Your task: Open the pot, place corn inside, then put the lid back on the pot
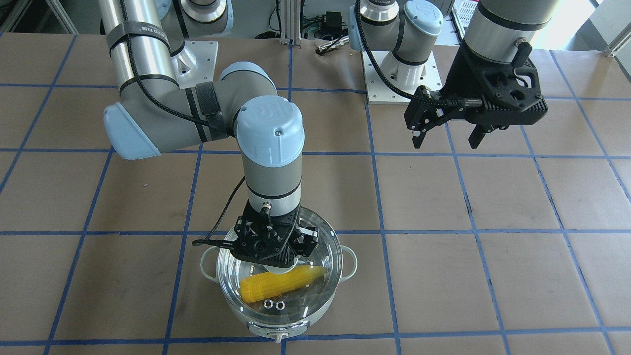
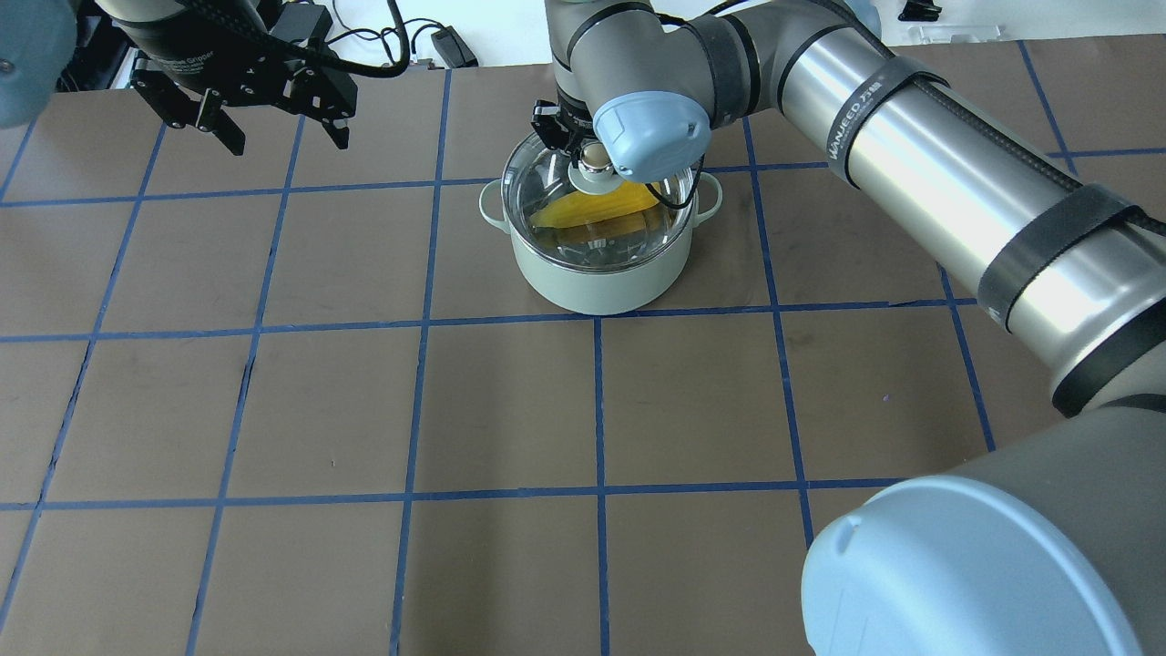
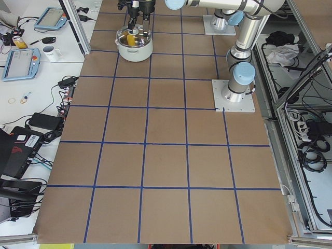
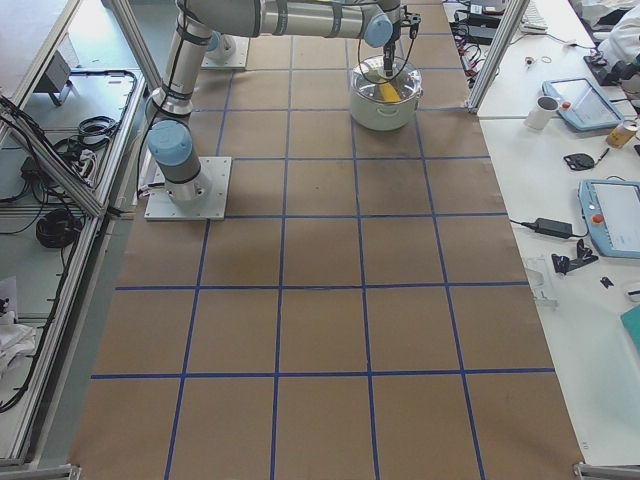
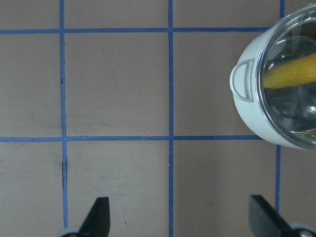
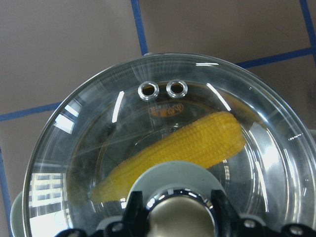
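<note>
Right wrist-mounted view shows my right fingers clamped on the shiny silver ball knob of the round clear glass lid, set on the pale mint-green pot to cover the bright yellow corn cob inside, while my left fingers hang wide apart above the table.

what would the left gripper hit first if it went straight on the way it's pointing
Most likely the bare table: the left gripper points straight down at it, and the pot sits off to one side.
</note>
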`<state>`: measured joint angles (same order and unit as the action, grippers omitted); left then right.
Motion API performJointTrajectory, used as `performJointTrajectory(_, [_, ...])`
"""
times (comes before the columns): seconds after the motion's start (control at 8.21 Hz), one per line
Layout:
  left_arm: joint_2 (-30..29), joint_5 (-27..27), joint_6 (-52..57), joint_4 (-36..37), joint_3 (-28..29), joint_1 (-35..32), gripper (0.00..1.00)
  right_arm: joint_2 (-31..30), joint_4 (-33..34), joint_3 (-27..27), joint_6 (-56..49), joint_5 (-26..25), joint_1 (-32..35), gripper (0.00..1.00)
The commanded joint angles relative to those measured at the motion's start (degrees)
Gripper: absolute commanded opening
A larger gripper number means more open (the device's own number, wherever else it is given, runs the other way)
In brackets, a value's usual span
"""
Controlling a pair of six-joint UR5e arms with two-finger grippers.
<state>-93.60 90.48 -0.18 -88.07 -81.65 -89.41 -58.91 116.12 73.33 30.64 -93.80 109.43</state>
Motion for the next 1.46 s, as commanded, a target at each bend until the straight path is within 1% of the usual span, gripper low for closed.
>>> performJointTrajectory(0.0, [0.0,0.0,0.0,0.0,0.0,0.0,1.0,-0.1,0.2,0.1,-0.1,-0.2,0.0,0.26])
performJointTrajectory(0.37, [0.0,0.0,0.0,0.0,0.0,0.0,1.0,0.0,0.9,0.3,-0.1,-1.4,0.0,0.25])
performJointTrajectory(1.34, [0.0,0.0,0.0,0.0,0.0,0.0,1.0,0.1,0.6,0.3,0.8,-1.1,0.0,0.26])
